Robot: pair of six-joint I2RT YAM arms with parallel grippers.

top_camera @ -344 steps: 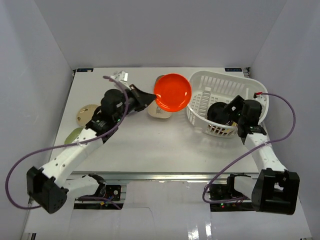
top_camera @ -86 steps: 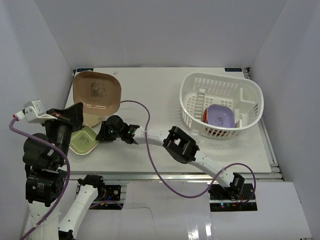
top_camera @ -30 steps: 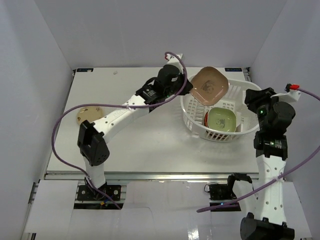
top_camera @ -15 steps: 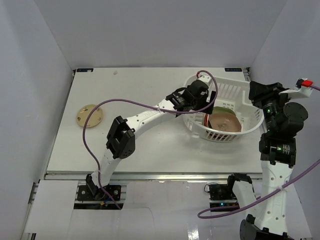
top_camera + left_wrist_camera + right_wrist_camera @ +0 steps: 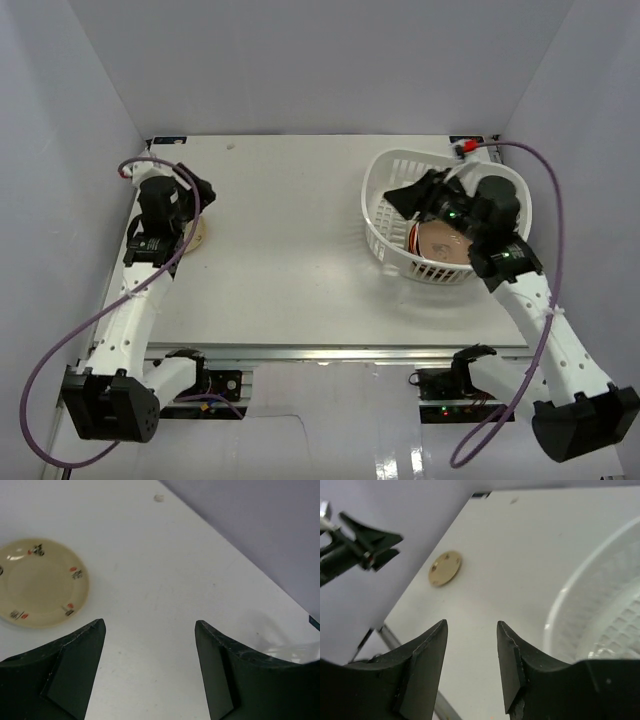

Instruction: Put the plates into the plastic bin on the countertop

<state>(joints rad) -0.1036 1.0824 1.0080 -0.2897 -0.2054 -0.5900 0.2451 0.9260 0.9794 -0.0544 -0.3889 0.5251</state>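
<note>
A cream round plate (image 5: 42,582) with small printed marks lies on the white countertop (image 5: 290,260) at the far left; it also shows as a small disc, the plate (image 5: 445,568), in the right wrist view. From above, only a sliver of this plate (image 5: 198,238) shows under my left arm. My left gripper (image 5: 150,625) hovers open just right of it, nothing between the fingers. The white plastic bin (image 5: 385,170) stands at the right with a brown plate (image 5: 445,242) on top of a stack inside. My right gripper (image 5: 392,196) stands open and empty over the bin's left rim.
White walls close in the table on three sides. The bin's rim (image 5: 580,595) fills the right of the right wrist view. My left gripper (image 5: 365,545) shows at the far left of that view. Purple cables trail from both arms.
My left arm has swung from the bin back to the far left, above the cream plate. The right arm has come over the bin. The brown plate is now in the bin.
</note>
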